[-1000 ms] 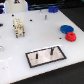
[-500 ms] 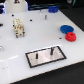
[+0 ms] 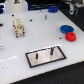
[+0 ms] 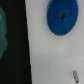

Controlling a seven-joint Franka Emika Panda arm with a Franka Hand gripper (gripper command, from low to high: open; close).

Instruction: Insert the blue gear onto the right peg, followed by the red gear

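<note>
White bench (image 3: 20,55) fills most of the exterior view, its far edge meeting a dark background and its near edge running along the bottom of the picture. Much of its surface is bare: a wide open stretch lies between the plate and the gears, and another on the exterior view's left.

Next in size, the white, black-framed plate (image 3: 46,56) lies flat near the bench's near edge, turned slightly askew. The right peg (image 3: 50,50) stands upright as a thin dark pin at the plate's end on the exterior view's right; a like pin stands upright toward the other end.

The blue gear (image 3: 66,29) lies flat toward the exterior view's right, well apart from the plate. The red gear (image 3: 70,36) sits just beside it on the nearer side, touching or almost touching; I cannot tell which. A small pale blocky object (image 3: 19,27) stands toward the far left, and a short dark post (image 3: 44,16) stands near the far edge.

The wrist view looks straight down and shows what the exterior view does not: the blue gear (image 4: 62,17) from above, with its toothed rim and dark centre hole, lying on white bench (image 4: 55,60) close to a straight edge where white gives way to black. A blurred greenish shape (image 4: 2,32) lies in that dark strip. The red gear, plate and peg do not appear there.

Neither view shows the fingers clearly, so I cannot tell whether they are spread or pressed together; nothing is seen held.
</note>
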